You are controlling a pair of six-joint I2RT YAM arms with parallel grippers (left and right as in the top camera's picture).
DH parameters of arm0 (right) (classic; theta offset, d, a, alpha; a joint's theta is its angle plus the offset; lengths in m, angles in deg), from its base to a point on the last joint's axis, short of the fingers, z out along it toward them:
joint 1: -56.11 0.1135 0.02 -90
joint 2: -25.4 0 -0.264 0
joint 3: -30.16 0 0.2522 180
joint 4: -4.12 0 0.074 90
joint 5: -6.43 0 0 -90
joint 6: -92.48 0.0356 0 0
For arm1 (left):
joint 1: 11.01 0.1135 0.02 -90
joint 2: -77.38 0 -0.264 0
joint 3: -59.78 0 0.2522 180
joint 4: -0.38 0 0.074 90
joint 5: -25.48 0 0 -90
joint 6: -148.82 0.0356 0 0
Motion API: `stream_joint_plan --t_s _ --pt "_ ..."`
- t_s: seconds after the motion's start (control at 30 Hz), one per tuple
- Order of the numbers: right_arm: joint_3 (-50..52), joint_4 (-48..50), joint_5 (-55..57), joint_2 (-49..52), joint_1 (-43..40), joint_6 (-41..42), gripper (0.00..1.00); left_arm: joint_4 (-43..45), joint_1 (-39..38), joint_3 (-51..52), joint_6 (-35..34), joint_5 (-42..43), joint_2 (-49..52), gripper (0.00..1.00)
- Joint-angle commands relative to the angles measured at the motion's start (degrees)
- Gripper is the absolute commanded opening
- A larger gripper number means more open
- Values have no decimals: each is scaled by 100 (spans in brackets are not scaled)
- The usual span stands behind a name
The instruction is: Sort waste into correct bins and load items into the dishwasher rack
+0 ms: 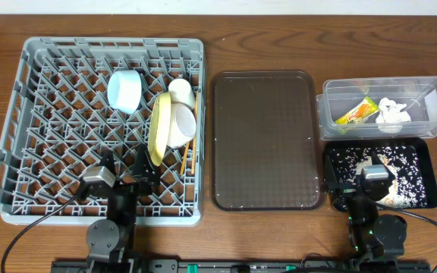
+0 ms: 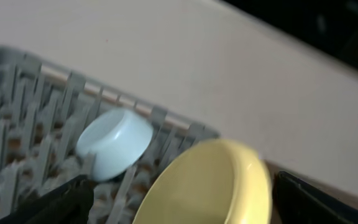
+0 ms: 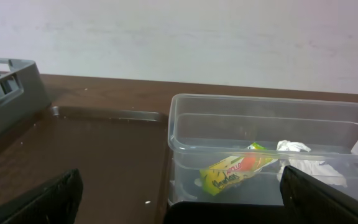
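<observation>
Your left gripper [image 1: 124, 165] hangs over the near edge of the dishwasher rack [image 1: 112, 43], fingers spread wide apart and holding nothing. In its wrist view the yellow plate [image 1: 158, 129] fills the space between the fingers, with the light blue bowl [image 1: 124, 91] beyond it.

The plate stands on edge among the pegs. The white bowl [image 1: 180, 123] leans against its right side, and the small white cup [image 1: 181, 90] sits just behind that bowl. The blue bowl lies tipped on its side, left of the cup. The chopsticks [image 1: 186, 158] lie in the rack just in front of the white bowl.

Your right gripper [image 3: 179, 186] is also fully apart and empty, sitting over the black tray [image 1: 332, 159], which holds the scattered white crumbs [image 1: 404, 163]. Just behind it, the clear tub [image 1: 340, 85] holds the wrapper [image 1: 357, 112] and the crumpled tissue [image 1: 392, 112].

The brown tray [image 1: 264, 136] lies on the tabletop [image 1: 264, 30] between the rack and the bins.
</observation>
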Motion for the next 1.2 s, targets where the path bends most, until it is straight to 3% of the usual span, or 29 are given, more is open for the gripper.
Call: stream_joint_plan --t_s 0.0,0.13,0.27,0.43,0.53,0.8,1.03,1.17 --pt "7 -26 55 -35 -26 -68 99 -164 223 33 -24 173 -48 93" --pt "7 -26 55 -35 -26 -68 99 -494 531 33 39 372 -48 93" --pt "7 -26 55 -35 -26 -68 99 -1180 599 33 623 542 -48 93" --pt "7 -26 55 -35 -26 -68 99 -1176 568 33 1759 588 -48 93" --pt "7 -26 55 -35 -26 -68 99 -1176 481 33 2063 586 -48 93" --pt "7 -26 55 -35 -26 -68 99 -1132 393 33 2122 518 -48 93" --pt "7 -26 55 -35 -26 -68 99 -308 393 33 2124 516 -48 93" --pt "7 -26 55 -35 -26 -68 99 -503 393 33 2124 479 -48 93"
